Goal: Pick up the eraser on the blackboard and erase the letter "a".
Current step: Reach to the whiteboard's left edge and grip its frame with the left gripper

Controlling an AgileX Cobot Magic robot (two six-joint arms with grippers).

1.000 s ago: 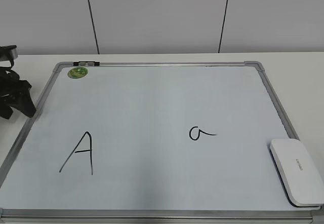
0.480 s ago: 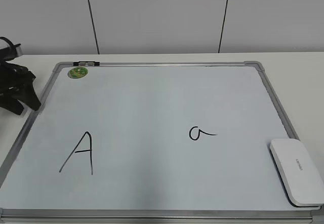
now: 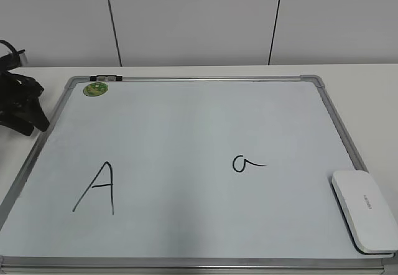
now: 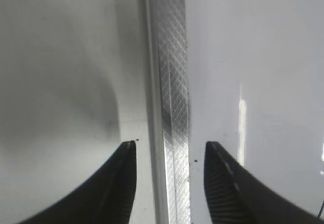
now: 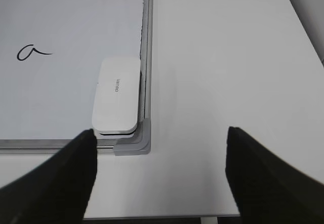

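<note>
The blackboard point(image 3: 186, 132) is a white board with a silver frame and a green sticker point(image 3: 96, 89) at its far left corner. The letter "a" point(image 3: 247, 162) is right of centre; it also shows in the right wrist view point(image 5: 31, 52). The eraser point(image 3: 365, 209) lies flat in the board's near right corner and shows in the right wrist view point(image 5: 117, 94). My left gripper point(image 3: 22, 110) is open over the board's left frame point(image 4: 172, 107), jaws point(image 4: 170, 145) astride it. My right gripper point(image 5: 159, 133) is open and empty, above the table just off the board's corner.
A larger capital "A" point(image 3: 96, 188) is written at the board's near left. The white table point(image 5: 228, 72) extends to the right of the board, with its edges near in the right wrist view. A white panelled wall point(image 3: 199, 20) stands behind.
My left gripper has shifted at the board's left edge. The eraser, the letters and the board have not moved.
</note>
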